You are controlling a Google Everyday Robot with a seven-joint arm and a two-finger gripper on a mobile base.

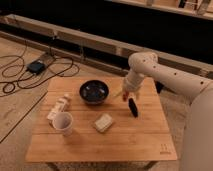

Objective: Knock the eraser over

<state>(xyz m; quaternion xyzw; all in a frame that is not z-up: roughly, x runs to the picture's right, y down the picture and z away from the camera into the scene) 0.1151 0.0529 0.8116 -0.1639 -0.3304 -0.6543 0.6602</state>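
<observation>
Pushing stage: the gripper [128, 95] is tipping the eraser [133, 107] to the left, near the table's [150, 140] right edge. Jaw state cannot be told. A sideways push is under way and needs to carry on until the eraser falls.

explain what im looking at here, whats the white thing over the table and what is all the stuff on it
The white thing is a robot arm reaching in from the right. Its gripper hangs low over the wooden slatted table, against the small slim black eraser. It seems to hold nothing. One camera looks down at the table from in front. Also on the table: a dark round bowl, a white cup, a flat beige block and a pale packet at the left.
</observation>
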